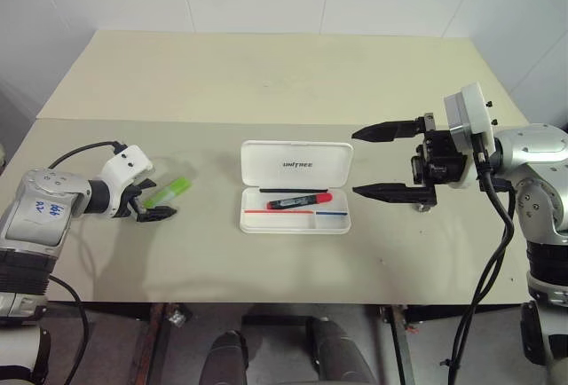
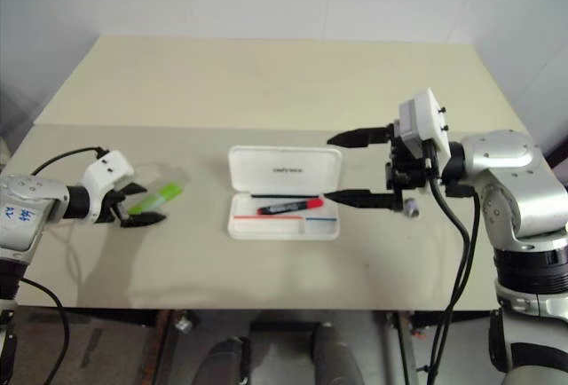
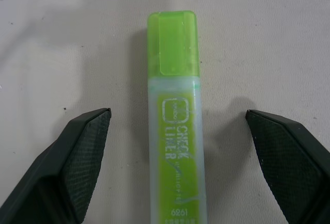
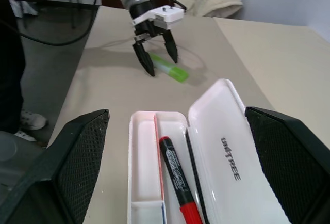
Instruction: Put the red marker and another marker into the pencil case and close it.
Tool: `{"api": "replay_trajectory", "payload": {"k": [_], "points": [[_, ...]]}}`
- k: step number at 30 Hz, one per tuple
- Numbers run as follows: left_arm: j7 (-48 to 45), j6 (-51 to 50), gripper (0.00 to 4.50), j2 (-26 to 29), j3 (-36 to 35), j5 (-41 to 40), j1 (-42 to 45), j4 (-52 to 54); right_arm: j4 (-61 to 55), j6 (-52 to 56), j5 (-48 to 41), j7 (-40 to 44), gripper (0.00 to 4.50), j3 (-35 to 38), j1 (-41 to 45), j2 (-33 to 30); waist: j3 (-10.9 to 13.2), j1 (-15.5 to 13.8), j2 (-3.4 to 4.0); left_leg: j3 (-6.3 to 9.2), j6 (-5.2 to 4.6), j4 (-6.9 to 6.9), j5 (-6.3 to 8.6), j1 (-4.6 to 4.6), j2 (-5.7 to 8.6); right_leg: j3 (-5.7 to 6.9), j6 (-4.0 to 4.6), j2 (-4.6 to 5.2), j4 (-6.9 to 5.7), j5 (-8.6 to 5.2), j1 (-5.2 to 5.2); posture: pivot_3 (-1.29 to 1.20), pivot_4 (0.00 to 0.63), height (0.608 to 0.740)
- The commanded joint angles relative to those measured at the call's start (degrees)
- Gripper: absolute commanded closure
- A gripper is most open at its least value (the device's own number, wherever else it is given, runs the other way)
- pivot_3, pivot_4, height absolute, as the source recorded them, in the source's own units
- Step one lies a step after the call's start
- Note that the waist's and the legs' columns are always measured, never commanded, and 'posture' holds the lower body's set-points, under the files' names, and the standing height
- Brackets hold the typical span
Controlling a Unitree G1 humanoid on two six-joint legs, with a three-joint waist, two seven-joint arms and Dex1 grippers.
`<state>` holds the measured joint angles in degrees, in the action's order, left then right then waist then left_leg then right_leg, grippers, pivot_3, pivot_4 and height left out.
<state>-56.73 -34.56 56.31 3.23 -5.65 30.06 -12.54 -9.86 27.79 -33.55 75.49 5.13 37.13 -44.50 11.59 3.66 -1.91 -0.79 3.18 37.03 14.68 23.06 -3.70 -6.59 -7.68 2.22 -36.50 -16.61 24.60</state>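
Table (image 1: 266, 74), pale beige and flat, spans the head views, and a white rectangular hard-shell pencil case (image 1: 297, 165) with rounded corners lies at its centre. The case is open, its lid with small dark "UNITREE" lettering laid back toward the top of the frame and its tray toward the bottom. Thin red and blue lines run along the lower part of the tray. A short slim red marker (image 1: 299, 200) with a black barrel and a red cap lies inside the tray, just above those lines, its red end pointing to the right of the frame.

A chunky pale yellow-green highlighter marker (image 1: 168, 192) lies on the table at centre left, well apart from the case, slanting up toward the right. The left gripper (image 1: 153, 202) sits low over the near end of this highlighter, its two black fingers (image 3: 77, 157) spread wide on either side of the barrel without touching it. The highlighter's bright green cap points away from the gripper.

The right gripper (image 1: 378, 161) is at centre right, raised off the table just beside the right edge of the case, pointing toward the left of the frame. Its jaws stand wide apart, one finger above the other, with nothing between them.
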Motion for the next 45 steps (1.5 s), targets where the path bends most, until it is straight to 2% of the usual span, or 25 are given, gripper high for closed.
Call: {"api": "replay_trajectory", "payload": {"k": [1, 10, 18, 21, 27, 31, 35, 39, 45], "points": [[-0.2, -0.84, 0.63, 1.62, 1.01, 2.22, -0.09, -1.76, -2.03, -0.06, -1.49, -1.42, 0.0, 1.93, -0.03, -0.8, 0.0, 0.09, 0.0, 0.0, -0.01, -0.01, 0.0, -0.01, 0.0, 0.0, 0.01, 0.0, -0.02, 0.0, 0.0, 0.0, 0.15, 0.74], [-0.97, -0.51, 3.4, 2.02, 1.15, 2.45, 0.06, -1.26, -0.94, -1.0, -1.04, -1.75, 0.0, 1.3, 0.07, -1.2, 0.0, 0.11, 0.0, 0.01, -0.08, 0.02, -0.07, -0.02, 0.0, 0.0, 0.31, 0.0, -0.04, -0.14, 0.0, 0.0, 0.15, 0.74], [-3.44, 3.38, 3.41, 2.95, 0.02, 0.68, -1.05, 1.62, 1.38, -2.55, -0.01, -1.01, 0.0, 0.97, -0.01, -1.3, 0.0, 0.37, 0.0, 0.01, -0.08, 0.0, -0.07, 0.0, 0.0, -0.01, 0.27, 0.0, -0.03, -0.11, 0.01, 0.0, 0.15, 0.74], [-4.34, 1.84, 3.41, 3.39, -1.46, -1.08, -1.77, 5.05, 2.96, -3.02, 0.18, -0.51, 0.0, 0.85, -0.09, -1.22, 0.01, 0.54, -0.01, 0.0, -0.06, -0.03, -0.05, 0.02, 0.0, -0.01, 0.25, 0.0, -0.02, -0.1, 0.01, 0.0, 0.15, 0.74], [-10.24, -1.13, 3.41, 8.62, -2.6, -3.68, -4.38, 13.87, 9.39, -7.96, 3.49, 0.35, 0.0, 0.04, -0.69, -0.49, 0.08, 0.58, -0.14, 0.02, -0.01, -0.07, 0.03, 0.12, 0.0, 0.0, 0.04, 0.01, 0.03, -0.03, 0.06, 0.0, 0.15, 0.74], [-11.41, -2.8, 3.41, 9.41, -2.86, -5.38, -3.52, 17.95, 10.87, -10.8, 5.06, 0.18, 0.0, -0.28, -2.95, 0.2, 0.08, 0.56, -0.14, 0.02, -0.03, -0.11, 0.05, 0.11, 0.0, 0.0, 0.06, 0.01, 0.06, -0.08, 0.05, 0.0, 0.15, 0.74], [-12.74, -4.18, 3.41, 8.15, -1.81, -7.62, -0.71, 22.22, 10.93, -12.39, 5.43, -0.63, 0.0, 0.75, -5.71, 0.55, 0.09, 0.39, -0.16, 0.03, -0.03, -0.08, 0.05, 0.13, 0.01, 0.0, 0.04, 0.0, 0.06, -0.08, 0.04, 0.0, 0.15, 0.74], [-13.21, -0.26, 3.41, 3.34, -0.84, -9.93, 2.32, 24.03, 9.85, -17.51, 6.44, 0.06, 0.0, 1.28, -8.83, 0.61, 0.09, -0.22, -0.15, 0.03, -0.03, 0.01, 0.05, 0.11, 0.01, -0.01, 0.01, 0.0, 0.03, -0.06, 0.0, 0.0, 0.15, 0.74], [-16.47, 3.39, 3.41, -1.38, 3.19, -11.39, 5.0, 25.4, 5.61, -16.97, 4.86, -1.89, 0.0, 2.36, -13.29, 0.53, 0.09, -0.4, -0.15, 0.03, -0.02, 0.04, 0.04, 0.09, 0.01, -0.03, -0.04, -0.02, 0.0, -0.03, -0.01, 0.0, 0.15, 0.74]]}}
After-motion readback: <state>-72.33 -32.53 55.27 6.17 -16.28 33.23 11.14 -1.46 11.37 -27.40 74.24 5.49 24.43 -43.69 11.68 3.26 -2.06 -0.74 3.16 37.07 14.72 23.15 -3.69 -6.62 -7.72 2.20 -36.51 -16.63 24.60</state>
